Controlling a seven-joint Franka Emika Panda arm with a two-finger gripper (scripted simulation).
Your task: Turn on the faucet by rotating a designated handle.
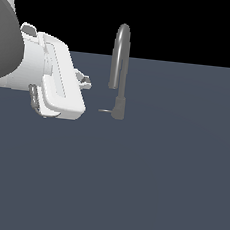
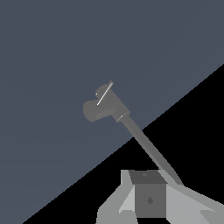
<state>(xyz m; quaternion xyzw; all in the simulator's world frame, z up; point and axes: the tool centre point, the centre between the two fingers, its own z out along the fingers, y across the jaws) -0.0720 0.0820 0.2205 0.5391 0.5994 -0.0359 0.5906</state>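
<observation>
Looking across the exterior view from its left, the big white arm's tool (image 1: pixel 85 80) hangs above the slate-blue table (image 1: pixel 155 181), well short of the faucet (image 1: pixel 120 62). Honestly can't tell if its jaws are wide or narrow, only a small finger tip pokes out. Next comes the handle (image 1: pixel 105 111), a skinny rod sticking out of the faucet's base toward the tool, untouched. The gooseneck spout arches up over it.
</observation>
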